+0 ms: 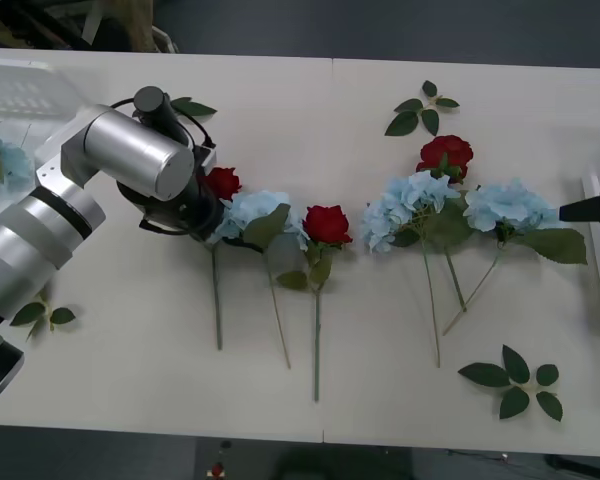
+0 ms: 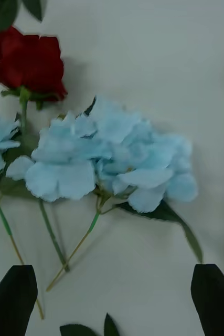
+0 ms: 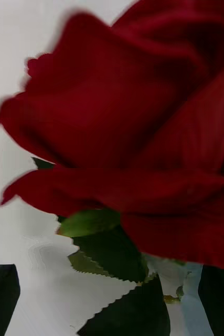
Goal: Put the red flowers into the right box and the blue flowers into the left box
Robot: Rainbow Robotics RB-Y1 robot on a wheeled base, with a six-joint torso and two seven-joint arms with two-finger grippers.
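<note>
You have three red flowers [image 1: 327, 223] and three blue flowers [image 1: 508, 205] lying flat; one red bloom sits just ahead of the left gripper's [image 3: 112, 302] parted fingers.

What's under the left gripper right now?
A red rose lies just under the open left gripper, beside a blue flower. The arm hides the rose's near side and upper stem.

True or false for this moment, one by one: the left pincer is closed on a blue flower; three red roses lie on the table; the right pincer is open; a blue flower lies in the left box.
1. The left pincer is closed on a blue flower: false, it is open at a red rose.
2. Three red roses lie on the table: true.
3. The right pincer is open: true.
4. A blue flower lies in the left box: true.
</note>
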